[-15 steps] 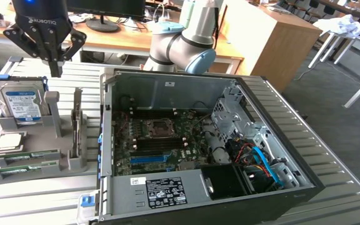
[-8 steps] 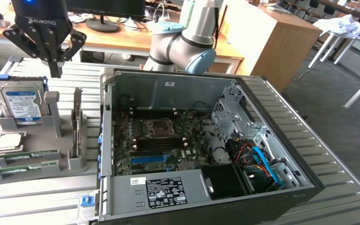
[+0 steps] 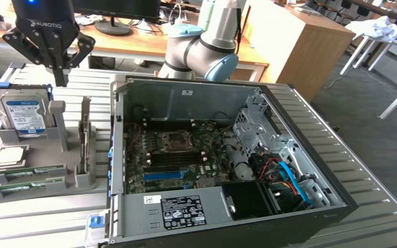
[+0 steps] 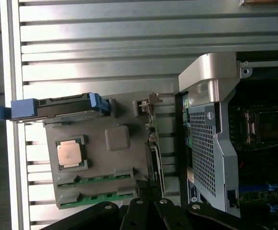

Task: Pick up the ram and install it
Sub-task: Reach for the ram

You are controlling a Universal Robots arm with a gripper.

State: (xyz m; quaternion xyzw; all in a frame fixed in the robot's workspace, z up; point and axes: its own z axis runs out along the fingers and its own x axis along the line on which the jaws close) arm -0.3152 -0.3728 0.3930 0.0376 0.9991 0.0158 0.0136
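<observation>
Two green ram sticks (image 3: 26, 172) (image 3: 20, 189) lie edge-up in slots at the near end of a grey holder (image 3: 64, 134) on the exterior view's left. In the wrist view the same sticks (image 4: 96, 179) (image 4: 98, 197) show as green strips. My gripper (image 3: 62, 78) hangs above the holder's right side, by the standing card, well above the ram. Its fingers are shut together with nothing between them. The black fingers (image 4: 138, 212) meet at a point in the wrist view.
The holder also carries an upright silver hard drive (image 3: 23, 115) with blue rails, a CPU (image 3: 9, 155) and a standing card (image 3: 85, 139). The open PC case (image 3: 322, 155) lies to the right, its motherboard showing a blue slot (image 3: 165, 174). All rest on a slatted metal table (image 3: 364, 170).
</observation>
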